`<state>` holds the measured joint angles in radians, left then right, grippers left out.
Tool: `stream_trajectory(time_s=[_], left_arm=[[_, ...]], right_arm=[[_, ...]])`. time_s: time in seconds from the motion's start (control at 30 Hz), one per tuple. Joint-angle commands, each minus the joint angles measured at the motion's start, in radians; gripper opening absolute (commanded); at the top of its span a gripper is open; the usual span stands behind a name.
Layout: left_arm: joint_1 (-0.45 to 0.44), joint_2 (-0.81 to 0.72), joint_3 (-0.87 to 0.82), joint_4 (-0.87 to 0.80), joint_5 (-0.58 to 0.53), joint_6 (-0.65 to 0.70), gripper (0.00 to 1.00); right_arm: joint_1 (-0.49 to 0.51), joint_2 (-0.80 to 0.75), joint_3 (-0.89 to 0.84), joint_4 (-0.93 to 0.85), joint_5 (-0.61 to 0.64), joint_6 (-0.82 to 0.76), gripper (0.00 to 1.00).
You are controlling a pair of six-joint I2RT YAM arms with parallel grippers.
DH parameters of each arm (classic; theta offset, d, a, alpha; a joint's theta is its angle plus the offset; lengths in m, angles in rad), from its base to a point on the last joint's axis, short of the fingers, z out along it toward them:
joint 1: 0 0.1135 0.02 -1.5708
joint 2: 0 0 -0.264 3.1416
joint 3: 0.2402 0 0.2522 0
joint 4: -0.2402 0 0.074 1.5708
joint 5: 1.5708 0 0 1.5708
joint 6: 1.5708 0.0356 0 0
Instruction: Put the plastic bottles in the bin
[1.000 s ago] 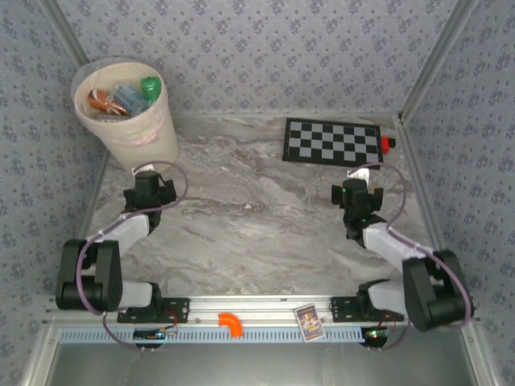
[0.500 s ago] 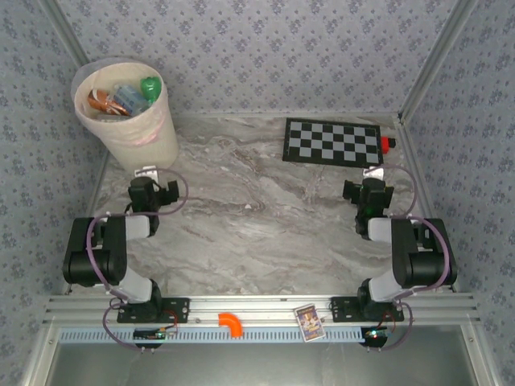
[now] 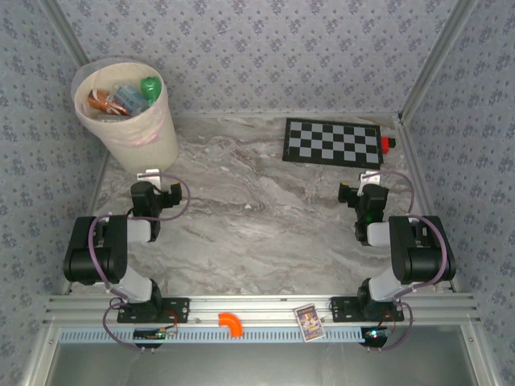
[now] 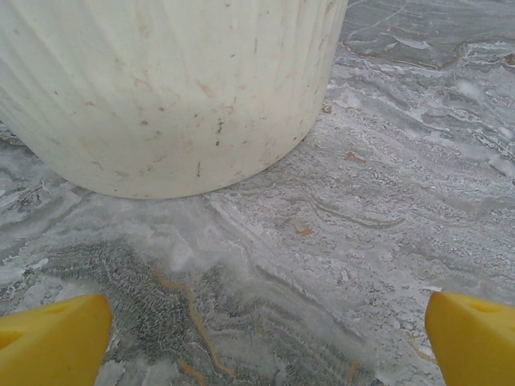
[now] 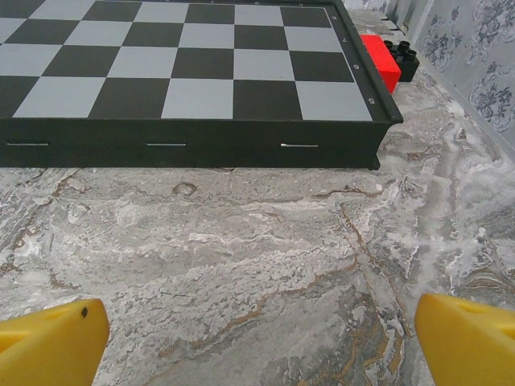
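While the left gripper (image 4: 261, 342) gapes, bottles (image 3: 129, 96) apparently fill the bin (image 3: 151, 138).

No readable text, card (image 3: 308, 322) on the rail (image 3: 257, 306) blurred, labels on plastic bottles (image 3: 127, 98) in the bin (image 3: 153, 138) indistinct

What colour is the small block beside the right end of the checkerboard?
The block is red; the right wrist view shows it best.
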<state>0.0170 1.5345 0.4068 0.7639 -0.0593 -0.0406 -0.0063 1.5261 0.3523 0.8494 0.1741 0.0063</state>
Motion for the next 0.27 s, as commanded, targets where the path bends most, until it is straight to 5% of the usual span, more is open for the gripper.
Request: stream_trajectory(time_s=[0.0, 0.23], left_arm=[[-0.001, 0.002, 0.009, 0.046, 0.019, 0.015, 1.0], [-0.004, 0.001, 0.007, 0.048, 0.015, 0.016, 1.0]], right_arm=[[-0.002, 0.006, 0.014, 0.031, -0.008, -0.011, 0.99], [-0.003, 0.006, 0.014, 0.031, -0.008, -0.011, 0.99]])
